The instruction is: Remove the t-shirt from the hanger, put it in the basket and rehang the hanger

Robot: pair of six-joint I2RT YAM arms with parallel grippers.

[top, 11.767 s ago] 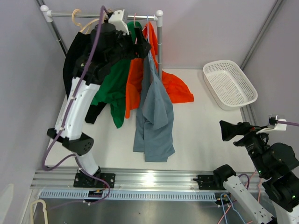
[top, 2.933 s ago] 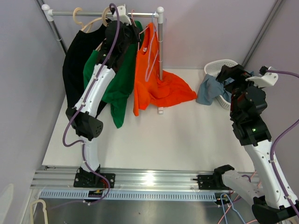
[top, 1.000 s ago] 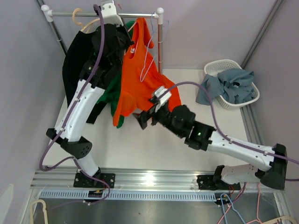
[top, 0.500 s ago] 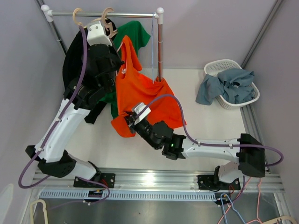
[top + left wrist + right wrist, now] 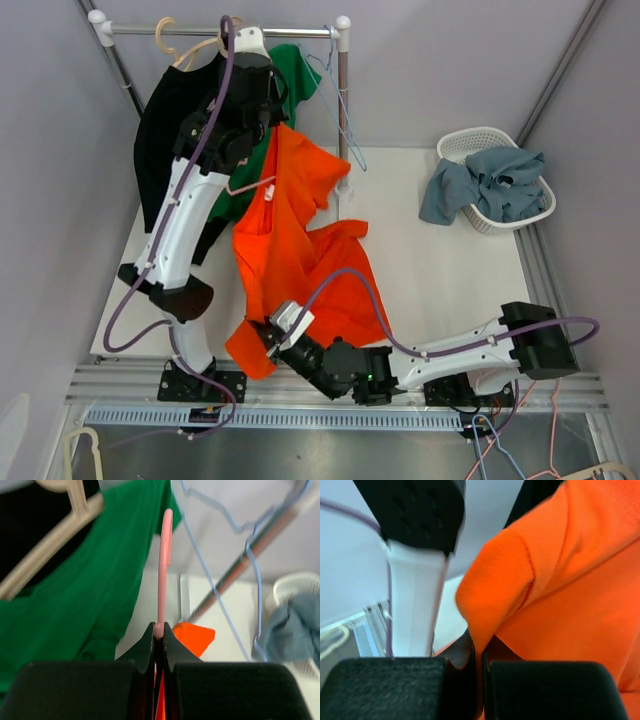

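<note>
The orange t-shirt [image 5: 290, 250] stretches diagonally from the rack area down to the table's near edge. Part of a pink hanger [image 5: 250, 186] sticks out at its collar. My left gripper [image 5: 250, 150] is shut on that hanger's hook [image 5: 164, 565], the jaws pinched on the pink rod [image 5: 159, 630]. The right gripper [image 5: 268, 338] sits low at the near edge, shut on the shirt's sleeve. In the right wrist view a fold of orange cloth [image 5: 570, 580] runs down between the closed fingers of the right gripper [image 5: 481, 650].
A green shirt [image 5: 288, 72] and a black shirt [image 5: 165, 120] hang on the rail [image 5: 290, 32] at the back left. A blue wire hanger [image 5: 345, 110] dangles by the rack's post. At the right a white basket [image 5: 462, 142] holds a grey-blue shirt [image 5: 495, 185].
The right gripper closed on the orange shirt's sleeve and pulled it toward the near edge. The left arm took the pink hanger off the rail, stretching the shirt out.
</note>
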